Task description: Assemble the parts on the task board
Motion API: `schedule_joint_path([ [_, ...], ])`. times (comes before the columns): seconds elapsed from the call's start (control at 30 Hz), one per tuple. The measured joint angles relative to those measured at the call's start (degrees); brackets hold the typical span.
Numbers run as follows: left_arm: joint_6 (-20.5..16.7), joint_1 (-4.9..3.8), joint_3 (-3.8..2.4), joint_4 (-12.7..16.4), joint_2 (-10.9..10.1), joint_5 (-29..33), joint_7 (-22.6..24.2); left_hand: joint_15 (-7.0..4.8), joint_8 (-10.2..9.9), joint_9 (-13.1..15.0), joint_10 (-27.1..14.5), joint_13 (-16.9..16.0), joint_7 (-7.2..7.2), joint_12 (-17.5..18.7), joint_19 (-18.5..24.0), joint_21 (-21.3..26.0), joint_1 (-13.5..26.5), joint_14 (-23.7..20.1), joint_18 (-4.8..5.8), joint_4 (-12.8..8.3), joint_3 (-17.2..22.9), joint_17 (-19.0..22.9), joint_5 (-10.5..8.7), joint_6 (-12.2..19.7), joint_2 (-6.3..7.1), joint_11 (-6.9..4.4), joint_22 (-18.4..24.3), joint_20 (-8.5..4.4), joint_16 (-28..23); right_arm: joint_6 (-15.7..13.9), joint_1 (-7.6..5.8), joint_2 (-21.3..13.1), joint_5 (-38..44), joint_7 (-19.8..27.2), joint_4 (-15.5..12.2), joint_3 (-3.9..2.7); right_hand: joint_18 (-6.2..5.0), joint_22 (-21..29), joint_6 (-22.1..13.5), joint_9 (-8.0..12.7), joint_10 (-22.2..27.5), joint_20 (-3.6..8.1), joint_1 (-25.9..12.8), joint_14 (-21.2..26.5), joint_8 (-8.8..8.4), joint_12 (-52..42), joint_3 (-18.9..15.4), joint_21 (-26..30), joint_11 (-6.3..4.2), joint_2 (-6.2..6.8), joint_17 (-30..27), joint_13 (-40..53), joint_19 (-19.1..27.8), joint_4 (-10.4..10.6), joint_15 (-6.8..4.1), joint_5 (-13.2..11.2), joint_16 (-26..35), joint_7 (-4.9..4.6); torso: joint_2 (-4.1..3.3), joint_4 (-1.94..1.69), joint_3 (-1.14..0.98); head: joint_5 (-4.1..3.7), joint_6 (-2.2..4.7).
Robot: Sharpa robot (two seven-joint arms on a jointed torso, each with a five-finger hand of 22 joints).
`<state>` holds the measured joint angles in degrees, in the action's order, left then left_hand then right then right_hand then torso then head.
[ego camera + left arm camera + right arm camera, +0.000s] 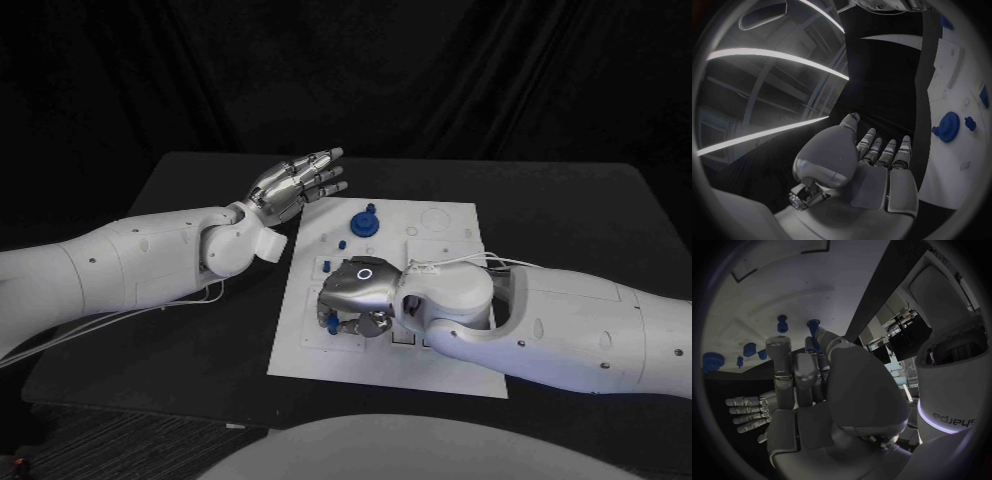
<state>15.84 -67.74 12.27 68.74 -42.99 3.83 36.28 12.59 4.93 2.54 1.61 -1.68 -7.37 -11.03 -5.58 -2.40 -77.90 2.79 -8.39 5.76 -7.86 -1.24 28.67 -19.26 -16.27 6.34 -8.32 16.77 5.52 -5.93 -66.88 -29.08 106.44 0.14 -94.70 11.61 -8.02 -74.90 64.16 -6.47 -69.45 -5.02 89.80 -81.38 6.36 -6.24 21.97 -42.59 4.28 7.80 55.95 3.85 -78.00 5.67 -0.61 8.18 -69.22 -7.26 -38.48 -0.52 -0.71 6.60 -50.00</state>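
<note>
Board (433, 350) is the white plate mid-table, long side running away from the robot, and everything below is placed against it. Left hand (300, 183) hovers off the board's far-left corner, over the black table (188, 340), not touching the plate; fingers (879, 150) are straight and lying side by side, nothing in them, palm bare in the left wrist view. Right hand (356, 296) sits over the board's near-left area, knuckles up, fingers curled down toward the plate. A small blue part (335, 324) shows just under its fingertips at the board's near-left edge; in the right wrist view a thin blue peg (814, 335) sticks up right beside the fingers (779, 365), apparently pinched, though the contact itself is hidden by the fingers, so can't confirm the grip. Blue gear-like part (366, 223) stands on the board's far-left section, just beside the left hand but apart from it; the left wrist view shows it as a toothed disc (947, 127) with a smaller blue piece (970, 123) next to it. More small blue pieces (343, 241) lie on the plate between the gear and the right hand. Right wrist view shows several blue parts (782, 323) standing on the board beyond the fingertips.
</note>
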Motion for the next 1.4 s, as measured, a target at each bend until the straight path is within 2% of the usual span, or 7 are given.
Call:
schedule_joint_path([
  [0.47, 0.1, 0.02, 0.0, -0.1, 0.0, 0.0, -0.2, 0.0, 0.0, 0.0, 0.0, 0.0, 0.0, 0.0, 0.0, 0.0, 0.0, 0.0, 0.0, 0.0, 0.0, 0.0, 0.0, 0.0, 0.0, 0.0, 0.0, 0.0, 0.0, 0.4, 0.29, -0.1, 0.0, -0.5, 0.2, 0.18, -0.01, 0.0, 0.0, 0.0, -0.1, -0.03, 0.0, 0.1, -0.55, -0.1, 0.0, 0.0, -0.08, 0.0, -0.3, 0.0, 0.4, 0.0, 0.14, -0.1, 0.2, -0.44, -0.01, -0.01, -0.01, -0.02, 0.0],
  [0.63, 0.1, 0.03, 0.0, -0.1, 0.0, 0.0, -0.2, 0.0, 0.0, 0.0, 0.0, 0.0, 0.0, 0.0, 0.0, 0.0, 0.0, 0.0, 0.0, 0.0, 0.0, 0.0, 0.0, 0.0, 0.0, 0.0, 0.0, 0.0, 0.0, 0.5, 0.29, -0.1, 0.0, -0.5, 0.5, 0.23, 0.0, 0.0, -6.3, 1.6, 4.1, -0.82, -1.7, 1.3, -2.7, 2.2, 0.0, 1.0, 1.29, 0.77, -1.0, 0.2, 1.2, 0.0, 1.26, 0.0, 0.7, -1.89, -0.01, -0.01, 0.01, 0.0, 0.0],
  [0.67, 0.1, 0.03, 0.0, -0.1, 0.0, 0.0, -0.2, 0.0, 0.0, 0.0, 0.0, 0.0, 0.0, 0.0, 0.0, 0.0, 0.0, 0.0, 0.0, 0.0, 0.0, 0.0, 0.0, 0.0, 0.0, 0.0, 0.0, 0.0, 0.0, 0.5, 0.3, -0.1, 0.0, -0.6, 0.6, 0.26, -0.01, 0.0, -8.5, 2.2, 5.8, -1.04, -2.2, 1.5, -2.7, 2.4, 0.2, 1.0, 1.66, 1.24, -1.1, 0.0, 1.5, 0.0, 1.45, -0.1, 0.7, -1.45, -0.01, -0.01, 0.02, 0.02, 0.0],
  [0.73, 0.1, 0.03, 0.0, -0.1, 0.0, 0.0, -0.2, 0.0, 0.0, 0.0, 0.0, 0.0, 0.0, 0.0, 0.0, 0.0, 0.0, 0.0, 0.0, 0.0, 0.0, 0.0, 0.0, 0.0, 0.0, 0.0, 0.0, 0.0, 0.0, 0.6, 0.31, -0.1, 0.0, -0.6, 0.6, 0.28, -0.01, 0.0, -13.4, 2.8, 9.8, -1.57, -2.7, 1.9, -2.7, 2.4, 0.1, 1.9, 2.29, 1.71, -1.9, -0.2, 2.0, 0.0, 1.9, -0.5, 1.4, 0.95, -0.01, -0.01, 0.02, 0.02, 0.0],
  [0.83, 0.1, 0.03, 0.0, 0.0, -0.1, 0.0, -0.3, 0.0, 0.0, 0.0, 0.0, 0.0, 0.0, 0.0, 0.0, 0.0, 0.0, 0.0, 0.0, 0.0, 0.0, 0.0, 0.0, 0.0, 0.0, 0.0, 0.0, 0.0, 0.0, 0.6, 0.31, -0.1, 0.0, -0.5, 0.8, 0.28, 0.0, 0.0, -29.0, 3.5, 18.1, -2.04, -3.5, 3.2, -3.25, 2.4, -3.4, 4.9, 3.16, 1.44, -3.5, -0.2, 3.5, -0.5, 1.96, -1.6, 2.7, 3.33, -0.01, -0.01, 0.02, -0.02, 0.0],
  [0.97, 0.1, 0.04, 0.0, 0.0, -0.1, 0.0, -0.3, 0.0, 0.0, 0.0, 0.0, 0.0, 0.0, 0.0, 0.0, 0.0, 0.0, 0.0, 0.0, 0.2, 0.2, 0.0, 0.0, 0.0, 0.0, 0.0, 0.0, 0.0, 0.0, 0.3, 0.32, -0.4, 0.0, -0.4, 0.8, 0.28, -0.01, 0.0, -40.3, 4.0, 23.1, -2.05, -3.1, 4.0, -3.82, 1.9, -8.3, 7.2, 3.69, 1.24, -4.7, -0.2, 4.3, 1.3, 1.96, -2.6, 3.3, 5.47, -0.01, -0.01, 0.02, -0.08, 0.0],
  [1.4, 0.1, 0.05, 0.0, 0.0, -0.4, 0.0, -0.4, 0.0, 0.0, 0.0, 0.0, 0.0, 0.0, 0.0, 0.0, 0.0, 0.0, 0.0, 0.0, 0.2, 0.2, 0.0, 0.0, 0.0, 0.0, 0.0, 0.0, 0.0, 0.0, -3.8, 0.06, -4.6, -0.1, 0.5, -1.3, 0.32, -0.01, 0.0, -41.6, 4.0, 24.6, -2.25, -0.4, 4.4, -3.82, 0.0, -11.2, 8.5, 3.73, 1.85, -5.4, 0.0, 4.5, 5.9, 1.96, -3.4, 3.6, 5.78, 0.02, 0.02, -0.01, -0.12, 0.0],
])
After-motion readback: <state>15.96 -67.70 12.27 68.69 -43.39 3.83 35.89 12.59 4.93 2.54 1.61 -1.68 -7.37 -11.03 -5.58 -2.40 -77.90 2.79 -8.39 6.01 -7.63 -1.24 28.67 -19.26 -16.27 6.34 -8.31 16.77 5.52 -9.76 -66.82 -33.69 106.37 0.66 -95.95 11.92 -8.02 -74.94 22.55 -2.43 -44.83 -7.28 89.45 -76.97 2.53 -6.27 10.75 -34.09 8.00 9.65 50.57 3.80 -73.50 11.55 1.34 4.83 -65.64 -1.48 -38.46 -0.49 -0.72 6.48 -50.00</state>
